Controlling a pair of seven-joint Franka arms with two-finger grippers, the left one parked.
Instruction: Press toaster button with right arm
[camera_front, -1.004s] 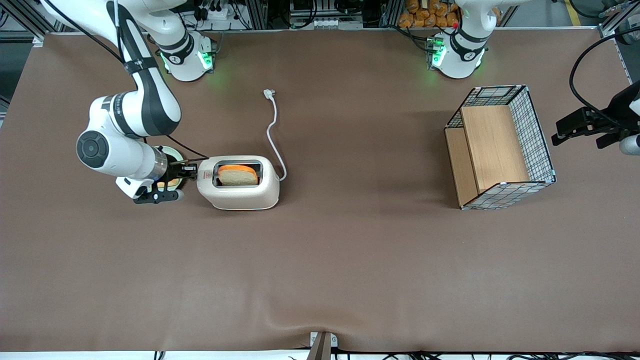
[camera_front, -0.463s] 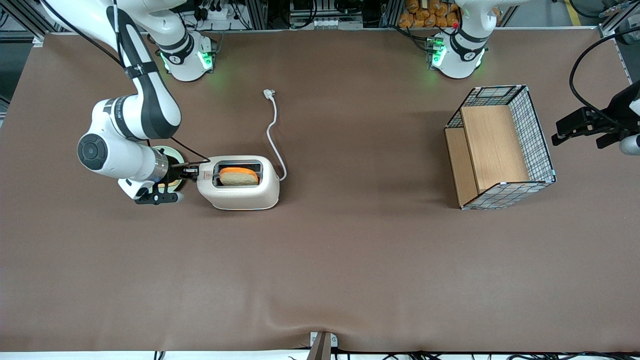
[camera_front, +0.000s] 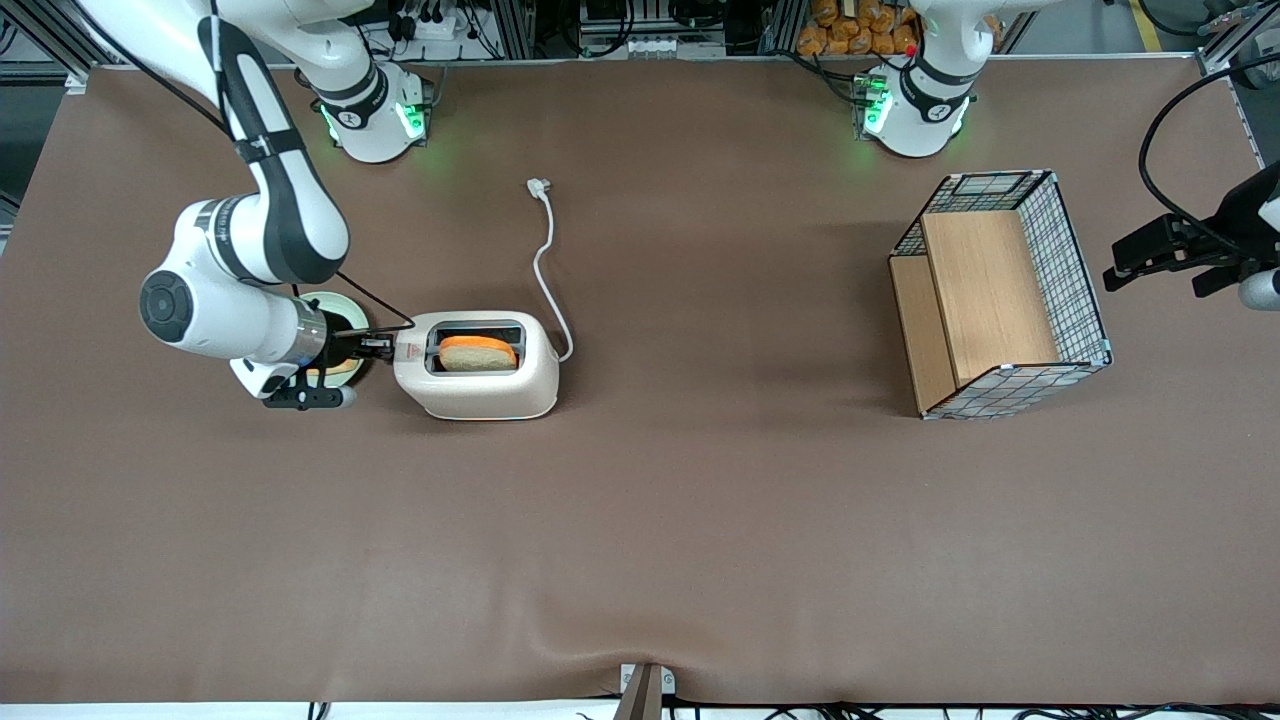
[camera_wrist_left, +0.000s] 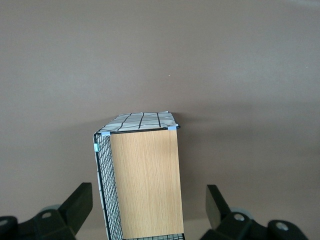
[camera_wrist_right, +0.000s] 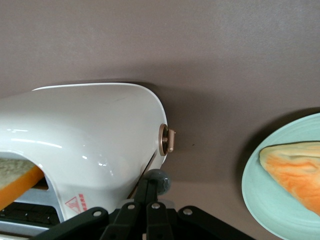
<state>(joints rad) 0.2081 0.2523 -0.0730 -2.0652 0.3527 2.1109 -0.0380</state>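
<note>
I see the right arm (camera_front: 250, 260) bent low over the worktop (camera_front: 640, 520), gripper pointing steeply down, end effector (camera_wrist_right: 148, 196) at the toaster (camera_front: 478, 365)'s nine o'clock end. Its fingers (camera_wrist_right: 142, 192) are pressed together, holding nothing, tips against the button (camera_wrist_right: 159, 181). A green plate (camera_wrist_right: 285, 175) lies beside it.

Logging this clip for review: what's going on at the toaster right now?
The right arm's gripper, fingers shut, is at the toaster's short end, tips against the grey button. A bread slice sits in the slot. A green plate with another slice lies beside the gripper.
</note>
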